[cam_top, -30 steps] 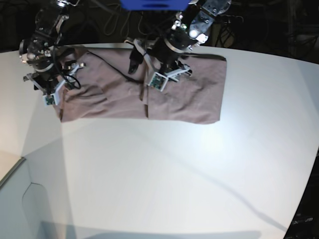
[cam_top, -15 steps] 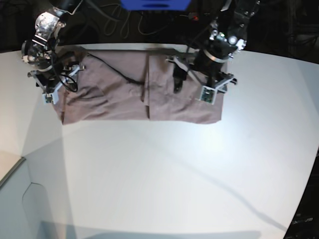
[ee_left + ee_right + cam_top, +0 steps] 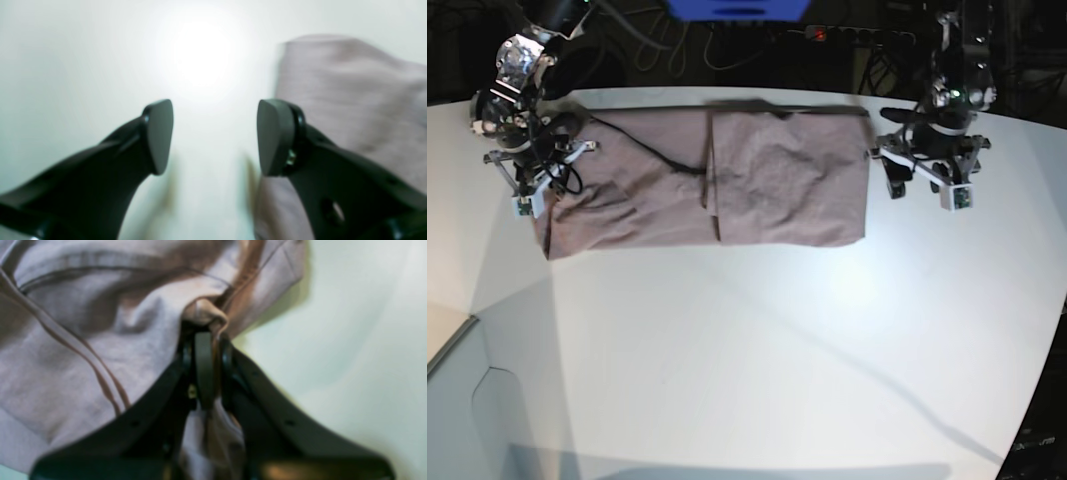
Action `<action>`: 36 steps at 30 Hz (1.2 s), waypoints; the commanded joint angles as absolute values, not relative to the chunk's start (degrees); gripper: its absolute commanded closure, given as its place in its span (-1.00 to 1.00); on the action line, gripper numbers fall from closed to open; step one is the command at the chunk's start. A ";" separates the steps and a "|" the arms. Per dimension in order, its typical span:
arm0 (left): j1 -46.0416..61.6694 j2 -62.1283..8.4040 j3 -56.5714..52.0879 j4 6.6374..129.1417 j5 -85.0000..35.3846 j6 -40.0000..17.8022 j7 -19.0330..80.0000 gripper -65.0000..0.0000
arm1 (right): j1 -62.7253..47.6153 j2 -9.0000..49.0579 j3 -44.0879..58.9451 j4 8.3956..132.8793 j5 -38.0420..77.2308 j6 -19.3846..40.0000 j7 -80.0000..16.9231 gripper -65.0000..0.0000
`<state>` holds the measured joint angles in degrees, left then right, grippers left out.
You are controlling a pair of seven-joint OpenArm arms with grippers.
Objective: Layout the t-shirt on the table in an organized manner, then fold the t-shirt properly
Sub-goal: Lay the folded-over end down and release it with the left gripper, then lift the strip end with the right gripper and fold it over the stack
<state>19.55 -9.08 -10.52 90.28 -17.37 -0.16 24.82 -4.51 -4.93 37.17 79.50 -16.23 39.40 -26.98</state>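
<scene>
The mauve-brown t-shirt (image 3: 727, 175) lies as a long folded strip across the far part of the white table (image 3: 757, 350). At its left end, my right gripper (image 3: 539, 188) is shut on a pinched bunch of fabric; the right wrist view shows the cloth (image 3: 83, 356) gathered between the closed fingertips (image 3: 204, 350). My left gripper (image 3: 917, 180) hovers just past the strip's right edge. In the left wrist view it (image 3: 213, 136) is open and empty over bare table, with the shirt's edge (image 3: 350, 100) beside the right finger.
Dark cables and equipment run behind the table's far edge, with a blue object (image 3: 737, 8) at top centre. A fold seam (image 3: 712, 180) crosses the shirt's middle. The table's edge curves at the lower left (image 3: 467, 325). Bare tabletop stretches in front of the shirt.
My left arm has swept right, from the shirt's middle to beyond its right edge, staying open. The right gripper, open before, has shut on the shirt's left end.
</scene>
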 commanded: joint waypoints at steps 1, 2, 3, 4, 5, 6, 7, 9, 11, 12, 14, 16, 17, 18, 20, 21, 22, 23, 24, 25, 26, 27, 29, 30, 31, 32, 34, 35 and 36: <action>18.86 -9.27 -10.51 89.80 -18.15 -0.31 23.87 -0.18 | -4.70 -5.14 37.05 79.96 -17.36 40.00 -28.97 1.00; 18.24 -9.27 -10.33 88.57 -18.68 -0.31 23.87 -0.18 | -4.70 -5.14 37.05 80.48 -17.36 40.00 -28.97 1.00; 17.80 -9.27 -10.33 87.60 -18.95 -0.31 23.87 -0.18 | -4.70 -5.14 37.14 81.45 -17.27 40.00 -28.97 1.00; 17.45 -9.27 -10.33 86.90 -19.12 -0.31 23.87 -0.18 | -4.79 -5.14 37.14 82.51 -17.19 40.00 -28.97 1.00; 17.10 -9.19 -10.33 86.37 -19.03 -0.31 23.87 -0.18 | -4.97 -5.23 37.14 83.65 -17.19 40.00 -28.97 1.00; 16.57 -8.92 -10.33 86.11 -19.03 -0.31 23.87 -0.18 | -5.05 -5.32 37.14 84.88 -17.19 40.00 -28.97 1.00; 16.22 -8.84 -10.33 85.67 -19.03 -0.31 23.87 -0.18 | -5.05 -5.58 37.14 86.20 -17.19 40.00 -28.97 1.00; 16.04 -8.84 -10.33 85.41 -19.03 -0.31 23.87 -0.18 | -5.32 -6.64 37.14 88.92 -17.19 40.00 -28.97 1.00; 15.52 -8.75 -10.33 85.41 -19.03 -0.31 23.87 -0.18 | -6.02 -7.25 37.05 91.47 -17.10 40.00 -28.97 1.00; 15.34 -8.75 -10.33 85.41 -19.03 -0.31 23.87 -0.18 | -6.20 -7.69 36.97 92.62 -17.10 40.00 -28.97 1.00; 15.34 -8.75 -10.33 85.41 -19.03 -0.31 23.87 -0.18 | -6.46 -8.57 36.18 94.99 -17.10 40.00 -28.97 1.00; 15.34 -8.75 -10.33 85.41 -19.03 -0.31 23.87 -0.18 | -7.43 -9.00 34.77 96.92 -17.10 40.00 -29.41 1.00; 15.34 -8.75 -10.33 85.41 -19.03 -0.31 23.87 -0.18 | -7.87 -9.00 33.98 97.98 -17.10 40.00 -29.41 1.00; 15.34 -8.75 -10.33 85.41 -19.03 -0.31 23.87 -0.18 | -8.40 -9.00 33.19 99.12 -17.10 40.00 -29.41 1.00; 15.34 -8.75 -10.33 85.23 -19.03 -0.31 23.87 -0.18 | -9.80 -9.00 31.34 101.05 -17.10 40.00 -29.41 1.00; 15.34 -8.75 -10.33 85.05 -19.03 -0.31 23.87 -0.18 | -10.51 -9.00 30.02 101.93 -17.10 40.00 -29.41 1.00; 15.25 -8.75 -10.33 85.05 -19.03 -0.31 23.87 -0.18 | -11.30 -9.00 28.53 102.90 -17.10 40.00 -29.41 1.00; 15.25 -8.75 -10.33 85.05 -19.03 -0.31 23.87 -0.18 | -12.26 -9.00 26.59 103.87 -17.10 40.00 -29.41 1.00; 15.25 -8.75 -10.33 85.05 -19.03 -0.31 23.87 -0.18 | -13.23 -9.00 24.13 104.75 -17.10 40.00 -29.41 1.00; 15.25 -8.75 -10.33 85.05 -19.03 -0.31 23.87 -0.18 | -14.11 -9.00 21.76 105.54 -17.10 40.00 -29.41 1.00; 15.25 -8.75 -10.33 85.05 -19.03 -0.31 23.87 -0.18 | -14.81 -9.00 19.12 106.15 -17.10 40.00 -29.41 1.00; 15.25 -8.75 -10.33 85.05 -19.03 -0.31 23.87 -0.18 | -15.60 -9.00 16.75 106.59 -17.10 40.00 -29.41 1.00; 15.25 -8.75 -10.33 84.97 -19.03 -0.31 23.87 -0.18 | -16.75 -9.00 12.35 107.12 -17.10 40.00 -29.23 1.00; 15.25 -8.75 -10.33 84.97 -19.03 -0.31 23.87 -0.18 | -17.19 -9.00 9.80 107.12 -17.10 40.00 -29.05 1.00; 15.25 -8.75 -10.33 84.97 -19.03 -0.31 23.87 -0.18 | -17.45 -9.00 7.08 107.12 -17.10 40.00 -29.05 1.00; 15.25 -8.75 -10.33 84.97 -19.03 -0.31 23.87 -0.18 | -17.63 -9.00 4.70 107.12 -17.10 40.00 -29.05 1.00; 15.25 -8.75 -10.33 84.97 -19.03 -0.31 23.87 -0.18 | -17.71 -9.00 -0.57 106.86 -17.10 40.00 -29.05 1.00; 15.25 -8.75 -10.33 84.97 -19.12 -0.31 23.87 -0.18 | -17.71 -9.00 -3.12 106.77 -17.10 40.00 -29.05 1.00; 15.25 -8.75 -10.33 84.97 -19.12 -0.31 23.87 -0.18 | -17.71 -9.00 -5.32 106.77 -17.10 40.00 -29.23 1.00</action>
<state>15.51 -8.43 -10.11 84.09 -18.96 -0.19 25.02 -17.93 -8.69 -5.26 105.97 -17.98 39.59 -30.61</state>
